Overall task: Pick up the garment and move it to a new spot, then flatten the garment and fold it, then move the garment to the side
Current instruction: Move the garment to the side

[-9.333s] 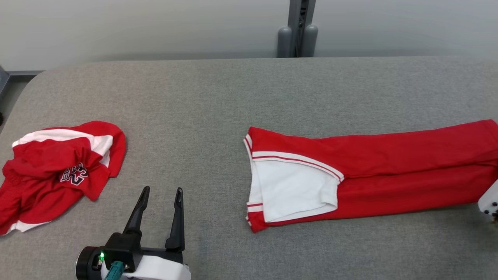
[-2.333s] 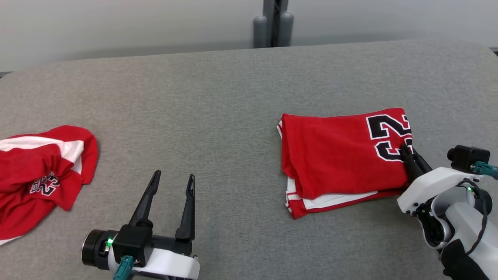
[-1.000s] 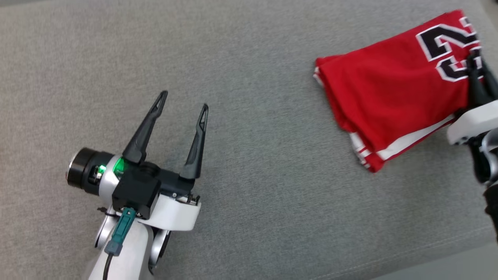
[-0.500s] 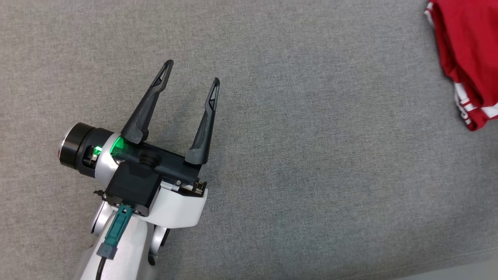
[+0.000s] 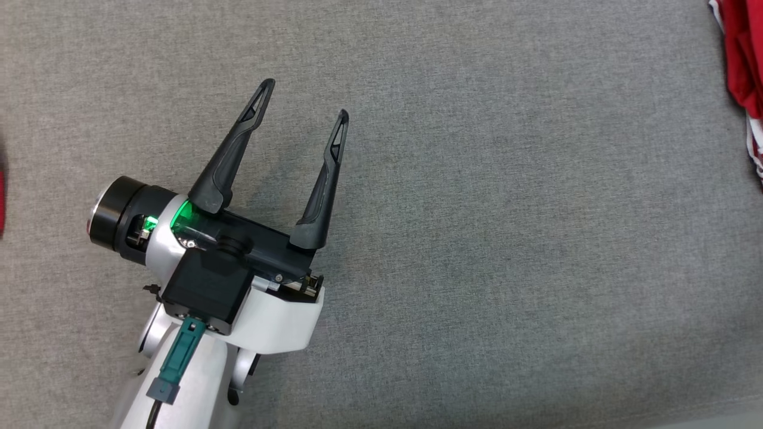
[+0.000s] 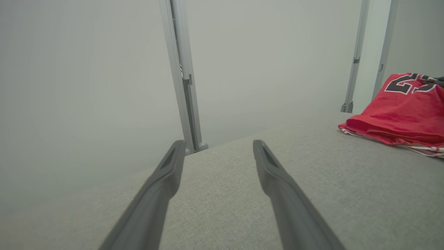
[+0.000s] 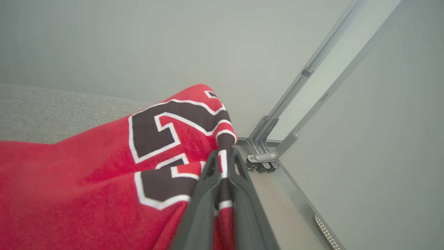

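Note:
The garment is a folded red jersey with black-and-white numerals and white trim. Its edge shows at the far right of the head view (image 5: 745,65), and it lies at the right of the left wrist view (image 6: 402,111). In the right wrist view the garment (image 7: 104,173) fills the lower left, and my right gripper (image 7: 223,154) is shut on its fabric near the numerals. My left gripper (image 5: 301,104) hovers open over bare grey fabric in the head view, well left of the garment, with nothing between its fingers (image 6: 274,173).
The grey padded table (image 5: 506,238) spreads under both arms. A sliver of another red cloth (image 5: 2,196) touches the head view's left edge. Grey metal posts (image 6: 182,76) stand behind the table against a pale wall, and a bracket with casters (image 7: 263,156) sits by the table's corner.
The head camera has swung, so the garment has slid further off the right edge of the head view. Both grippers keep their states; the left gripper sits slightly higher in the picture.

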Controlling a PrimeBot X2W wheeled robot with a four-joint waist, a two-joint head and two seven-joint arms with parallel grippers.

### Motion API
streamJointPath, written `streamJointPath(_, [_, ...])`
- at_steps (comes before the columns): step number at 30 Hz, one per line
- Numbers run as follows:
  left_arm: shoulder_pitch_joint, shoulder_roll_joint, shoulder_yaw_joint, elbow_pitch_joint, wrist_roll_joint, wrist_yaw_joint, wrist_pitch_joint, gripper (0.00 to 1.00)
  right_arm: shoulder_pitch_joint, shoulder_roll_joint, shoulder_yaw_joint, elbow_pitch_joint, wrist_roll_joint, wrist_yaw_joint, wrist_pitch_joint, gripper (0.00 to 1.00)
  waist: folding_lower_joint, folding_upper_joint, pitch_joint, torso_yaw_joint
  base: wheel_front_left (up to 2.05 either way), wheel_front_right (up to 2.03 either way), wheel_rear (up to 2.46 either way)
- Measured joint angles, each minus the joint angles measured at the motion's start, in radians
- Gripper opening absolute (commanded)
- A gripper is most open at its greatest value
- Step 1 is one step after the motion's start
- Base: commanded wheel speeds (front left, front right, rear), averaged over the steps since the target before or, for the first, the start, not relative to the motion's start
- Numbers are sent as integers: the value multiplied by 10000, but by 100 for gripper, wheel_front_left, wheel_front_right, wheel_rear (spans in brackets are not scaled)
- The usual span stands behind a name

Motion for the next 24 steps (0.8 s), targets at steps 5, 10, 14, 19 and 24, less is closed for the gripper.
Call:
streamJointPath(5, [3,67,-25,-40,-6,13,19,100,-59,42,-495,105,-754,0,0,18,0,0,-21,172,0,0,0])
streamJointPath(10, [16,65,-54,-58,-27,79,19,100,-104,203,-1014,-263,-1547,0,-2,100,0,0,-157,328,0,0,0])
streamJointPath(14, [166,44,0,77,-184,240,-90,100,14,1026,-807,-1005,-1850,0,-12,100,0,0,-490,386,0,0,0])
streamJointPath(19, [490,-90,123,487,-583,443,-180,100,491,1837,58,-1283,-775,-2,-12,100,0,0,-1039,466,0,0,0])
streamJointPath(24, [986,-311,368,1035,-1816,623,-316,100,1304,2313,1310,-1421,623,0,-12,100,0,0,-1740,640,0,0,0])
